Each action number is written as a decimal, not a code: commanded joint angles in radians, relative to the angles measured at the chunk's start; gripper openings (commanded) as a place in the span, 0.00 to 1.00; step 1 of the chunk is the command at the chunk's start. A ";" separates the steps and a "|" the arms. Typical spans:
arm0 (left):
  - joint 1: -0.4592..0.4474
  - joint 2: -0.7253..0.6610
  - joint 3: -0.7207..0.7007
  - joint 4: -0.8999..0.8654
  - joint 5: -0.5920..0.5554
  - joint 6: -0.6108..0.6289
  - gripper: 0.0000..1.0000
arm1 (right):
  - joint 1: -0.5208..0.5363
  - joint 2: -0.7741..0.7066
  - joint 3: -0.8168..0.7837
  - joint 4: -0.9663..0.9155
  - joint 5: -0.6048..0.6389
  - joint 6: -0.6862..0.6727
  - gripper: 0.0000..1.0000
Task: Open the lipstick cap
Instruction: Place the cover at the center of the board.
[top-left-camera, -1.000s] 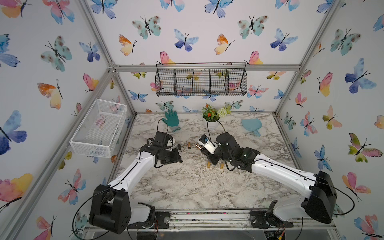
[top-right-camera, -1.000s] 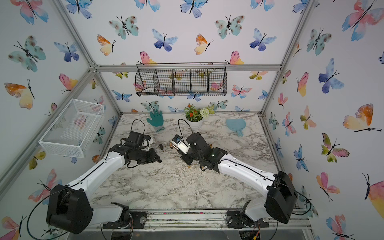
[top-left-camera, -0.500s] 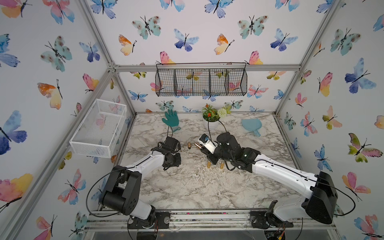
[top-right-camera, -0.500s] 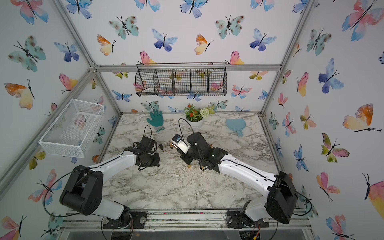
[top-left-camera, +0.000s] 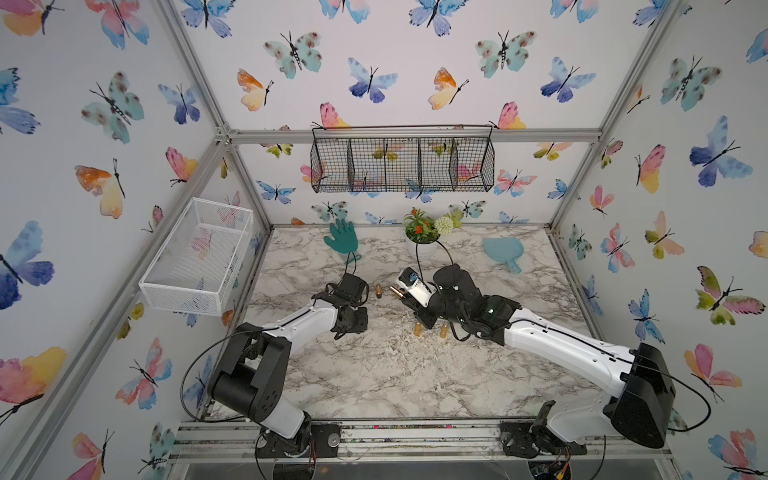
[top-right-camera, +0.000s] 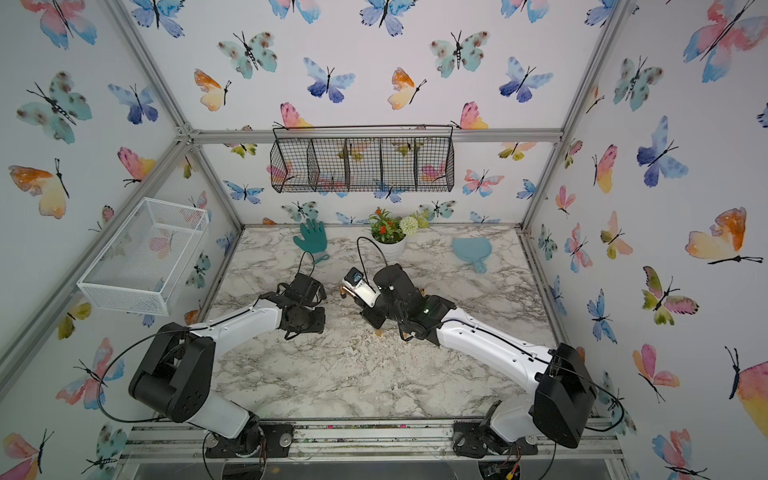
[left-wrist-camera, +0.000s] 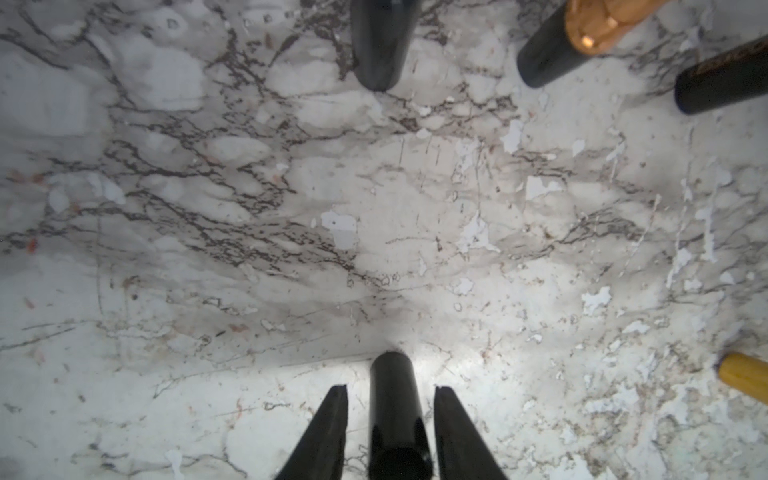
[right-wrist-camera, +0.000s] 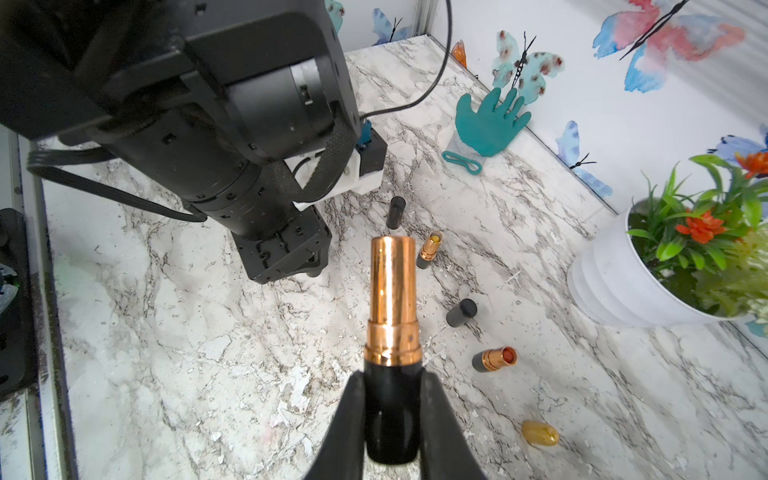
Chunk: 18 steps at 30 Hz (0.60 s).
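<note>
In the right wrist view my right gripper (right-wrist-camera: 392, 376) is shut on the black base of the lipstick (right-wrist-camera: 392, 291). Its copper tube sticks out bare, with no cap on it. Both top views show it (top-left-camera: 395, 292) (top-right-camera: 345, 293) held above the marble, pointing at the left arm. The black lipstick cap (left-wrist-camera: 392, 399) stands between the fingers of my left gripper (left-wrist-camera: 390, 388), its far end down at the table. The jaws are open, with a gap on each side of the cap. From above, the left gripper (top-left-camera: 351, 323) points straight down and hides the cap.
Other lipsticks and loose black caps lie on the marble: a cap (right-wrist-camera: 395, 212), an open lipstick (right-wrist-camera: 430, 249), a cap (right-wrist-camera: 461, 312), an open lipstick (right-wrist-camera: 494, 359) and a gold capsule (right-wrist-camera: 539, 432). A teal glove (top-left-camera: 343, 241), a potted plant (top-left-camera: 424, 237) and a blue paddle (top-left-camera: 503, 249) sit at the back.
The left arm has swung inward and brought its gripper down to the table. Its jaws have opened off the black cap. The right gripper has kept still with the lipstick.
</note>
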 joint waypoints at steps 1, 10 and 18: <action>-0.003 -0.003 0.038 -0.040 -0.018 0.017 0.46 | 0.005 -0.008 0.005 0.018 0.007 0.014 0.02; 0.020 -0.091 0.223 -0.186 0.112 0.023 0.60 | 0.005 -0.008 0.000 0.026 0.004 0.019 0.02; 0.216 -0.234 0.286 -0.164 0.605 -0.007 0.64 | 0.006 -0.001 -0.011 0.048 -0.022 0.025 0.02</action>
